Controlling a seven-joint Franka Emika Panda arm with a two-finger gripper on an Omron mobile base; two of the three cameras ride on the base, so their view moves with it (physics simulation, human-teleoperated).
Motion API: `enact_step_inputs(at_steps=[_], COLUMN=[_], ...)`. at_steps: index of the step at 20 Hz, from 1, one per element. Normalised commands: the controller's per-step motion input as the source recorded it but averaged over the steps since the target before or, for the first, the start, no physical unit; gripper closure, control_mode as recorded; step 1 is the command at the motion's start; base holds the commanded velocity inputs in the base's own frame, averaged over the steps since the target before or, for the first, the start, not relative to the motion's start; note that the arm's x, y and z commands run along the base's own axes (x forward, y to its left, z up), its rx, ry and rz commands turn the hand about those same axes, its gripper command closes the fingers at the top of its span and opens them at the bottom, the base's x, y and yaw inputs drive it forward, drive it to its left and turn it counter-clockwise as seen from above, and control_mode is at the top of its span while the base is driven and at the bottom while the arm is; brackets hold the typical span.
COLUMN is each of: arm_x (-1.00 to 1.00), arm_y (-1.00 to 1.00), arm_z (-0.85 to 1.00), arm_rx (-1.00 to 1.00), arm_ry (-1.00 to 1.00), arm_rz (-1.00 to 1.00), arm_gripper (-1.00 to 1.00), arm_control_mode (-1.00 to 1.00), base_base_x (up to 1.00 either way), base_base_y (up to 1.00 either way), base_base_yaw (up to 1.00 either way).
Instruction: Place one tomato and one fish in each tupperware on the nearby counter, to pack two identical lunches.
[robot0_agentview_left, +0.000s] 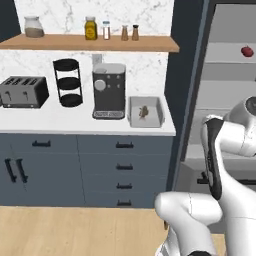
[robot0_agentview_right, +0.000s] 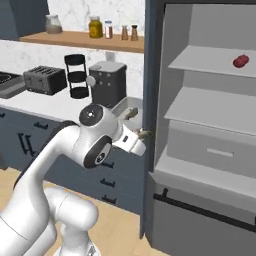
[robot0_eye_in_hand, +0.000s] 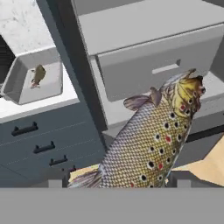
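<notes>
Fish (robot0_eye_in_hand: 153, 140) is seen clamped in the gripper (robot0_eye_in_hand: 116, 186), whose jaws are spread wide around its speckled body, head pointing away toward the grey drawer (robot0_eye_in_hand: 157, 70). A tupperware (robot0_agentview_left: 146, 112) is set on the counter (robot0_agentview_left: 60, 122), just right of the coffee machine (robot0_agentview_left: 109, 91), and a second small fish (robot0_agentview_left: 143, 112) lies inside it. A tomato (robot0_agentview_right: 241, 61) is left on the upper fridge shelf, well right of the coffee machine.
</notes>
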Motion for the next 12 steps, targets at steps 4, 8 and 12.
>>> enact_step_inputs(at_steps=[4, 8, 12], arm_x=[0.0, 0.0, 0.0], arm_y=[0.0, 0.0, 0.0], arm_z=[0.0, 0.0, 0.0], arm_rx=[0.0, 0.0, 0.0], arm_ry=[0.0, 0.0, 0.0], arm_rz=[0.0, 0.0, 0.0], arm_gripper=[1.0, 1.0, 1.0], arm_control_mode=[1.0, 1.0, 1.0], base_base_x=[-0.08, 0.83, 1.0], base_base_y=[1.0, 1.0, 1.0], base_base_yaw=[0.43, 0.18, 0.0])
